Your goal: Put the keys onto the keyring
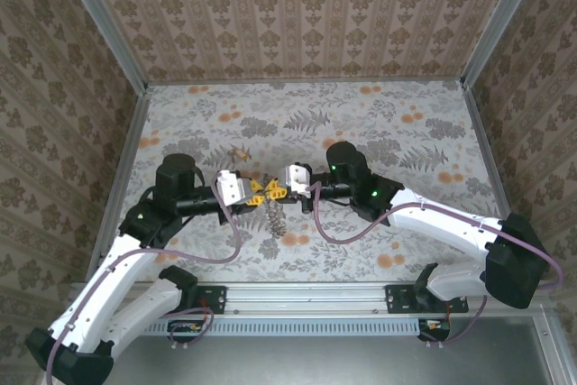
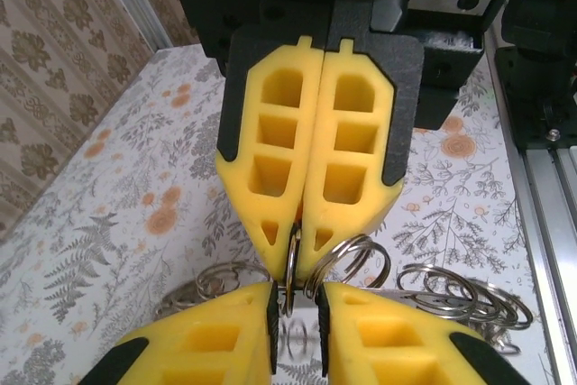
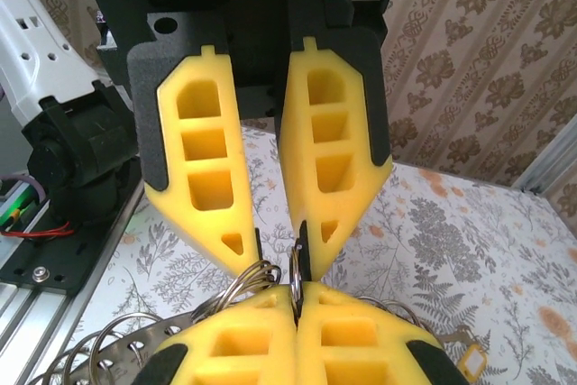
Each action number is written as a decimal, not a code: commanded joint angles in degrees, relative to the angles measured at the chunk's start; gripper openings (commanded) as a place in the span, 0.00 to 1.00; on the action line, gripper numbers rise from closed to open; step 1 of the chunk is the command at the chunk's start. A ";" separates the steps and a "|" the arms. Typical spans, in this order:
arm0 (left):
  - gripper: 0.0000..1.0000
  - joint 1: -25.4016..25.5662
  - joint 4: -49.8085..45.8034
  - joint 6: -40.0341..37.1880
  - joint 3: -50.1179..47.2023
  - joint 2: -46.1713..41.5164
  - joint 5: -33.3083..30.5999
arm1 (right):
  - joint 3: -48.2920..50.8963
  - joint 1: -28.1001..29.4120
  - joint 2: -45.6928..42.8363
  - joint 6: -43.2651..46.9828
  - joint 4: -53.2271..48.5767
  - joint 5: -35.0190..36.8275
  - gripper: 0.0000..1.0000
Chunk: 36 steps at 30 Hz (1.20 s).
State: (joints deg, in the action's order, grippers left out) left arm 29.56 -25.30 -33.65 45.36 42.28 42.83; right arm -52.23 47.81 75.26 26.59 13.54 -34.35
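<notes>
The keyring [image 1: 275, 216], a bunch of linked steel split rings, hangs between the two grippers above the middle of the table. My right gripper [image 3: 296, 290] is shut on one thin ring of it, edge-on between its yellow pads. My left gripper [image 2: 296, 299] faces it tip to tip, its jaws a little apart, with that same ring standing in the gap by one pad. More rings [image 2: 451, 290] trail off to the side. A small brass key [image 1: 238, 154] lies on the table behind the grippers, also seen low down as the key [image 3: 471, 362].
The table [image 1: 406, 132] has a floral cloth and patterned walls on three sides. A metal rail [image 1: 306, 299] with the arm bases runs along the near edge. Purple cables loop beside both arms.
</notes>
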 commanded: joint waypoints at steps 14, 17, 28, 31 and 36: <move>0.25 -7.87 1.73 1.88 0.21 -1.42 11.70 | -1.19 0.45 -1.09 -1.25 3.59 -2.96 0.00; 0.25 -7.74 2.77 2.21 0.15 -0.99 13.66 | -1.17 0.45 -1.01 -1.45 4.14 -2.73 0.00; 0.23 -7.24 3.26 3.20 0.29 0.44 12.69 | -1.47 0.63 -0.74 -1.54 4.44 -3.01 0.00; 0.24 -7.00 2.97 2.47 0.26 0.90 13.09 | -1.63 0.71 -0.65 -1.54 4.40 -3.16 0.00; 0.23 -6.68 1.48 1.01 0.81 1.74 14.14 | -1.84 0.73 -0.67 -1.54 4.27 -3.44 0.00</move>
State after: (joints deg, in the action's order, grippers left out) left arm 22.20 -22.94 -31.51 45.39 43.46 54.68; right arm -52.23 48.16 75.26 25.67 14.85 -35.24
